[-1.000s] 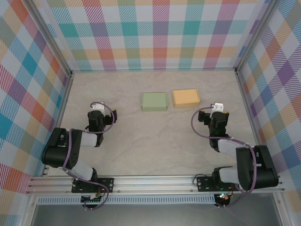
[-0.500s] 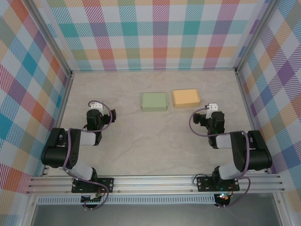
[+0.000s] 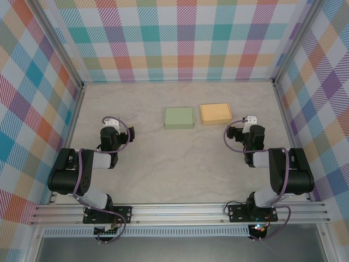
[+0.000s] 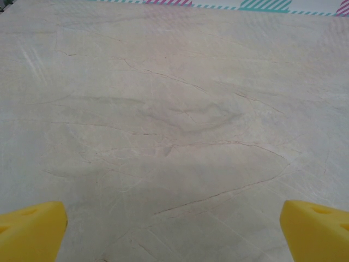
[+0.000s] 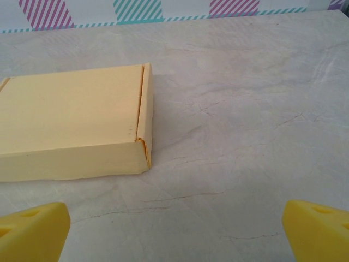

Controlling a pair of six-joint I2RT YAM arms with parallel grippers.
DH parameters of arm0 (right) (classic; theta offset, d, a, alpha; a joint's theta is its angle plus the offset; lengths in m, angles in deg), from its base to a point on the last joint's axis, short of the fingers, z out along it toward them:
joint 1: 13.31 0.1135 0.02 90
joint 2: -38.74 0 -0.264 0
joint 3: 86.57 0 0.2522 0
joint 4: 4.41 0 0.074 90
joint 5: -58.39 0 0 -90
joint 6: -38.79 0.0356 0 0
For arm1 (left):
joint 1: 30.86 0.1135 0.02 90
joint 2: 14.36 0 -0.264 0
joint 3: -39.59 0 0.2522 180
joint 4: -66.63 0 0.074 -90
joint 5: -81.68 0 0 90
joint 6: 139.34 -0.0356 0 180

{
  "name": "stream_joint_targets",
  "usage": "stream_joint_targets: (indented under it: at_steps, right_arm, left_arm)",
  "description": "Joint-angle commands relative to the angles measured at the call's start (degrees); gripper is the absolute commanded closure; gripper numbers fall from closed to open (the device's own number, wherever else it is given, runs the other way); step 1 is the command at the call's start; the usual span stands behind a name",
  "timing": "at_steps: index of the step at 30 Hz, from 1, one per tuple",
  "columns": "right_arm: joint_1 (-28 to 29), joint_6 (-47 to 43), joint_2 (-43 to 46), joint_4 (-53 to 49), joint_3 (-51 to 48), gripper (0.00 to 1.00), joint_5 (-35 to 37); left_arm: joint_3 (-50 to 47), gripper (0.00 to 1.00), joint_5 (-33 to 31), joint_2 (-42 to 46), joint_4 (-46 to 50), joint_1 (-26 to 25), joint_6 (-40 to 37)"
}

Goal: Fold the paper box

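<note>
My left tool (image 3: pixel 112 123) is released, jaws wide, low over the bare beige marbled table (image 3: pixel 174 164). My right tool (image 3: pixel 251 120), also released and empty, faces the flat closed orange paper box (image 3: pixel 215 113) lying near it. A flat green paper box (image 3: pixel 179 117) lies just left of that one.

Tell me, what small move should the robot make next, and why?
Probably ease the right end effector forward and left toward the orange box. Its jaws stand open and empty, and that box lies just ahead on its left, nearer than the green box. Both boxes already look closed, so little may remain.
</note>
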Motion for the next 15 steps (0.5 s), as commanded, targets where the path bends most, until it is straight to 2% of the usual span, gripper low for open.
stream_joint_targets:
  at_steps: [1, 15]
  right_arm:
    - [-0.03, 0.59, 0.27, 0.37, 0.74, 0.00, -1.34]
    - [-0.05, 0.64, 0.27, 0.36, 0.74, 0.00, -1.36]
  left_arm:
    - [0.58, 0.00, 0.50, -0.30, 0.36, 0.05, 0.09]
    - [0.75, 0.00, 1.43, -0.35, 0.61, -0.03, -0.39]
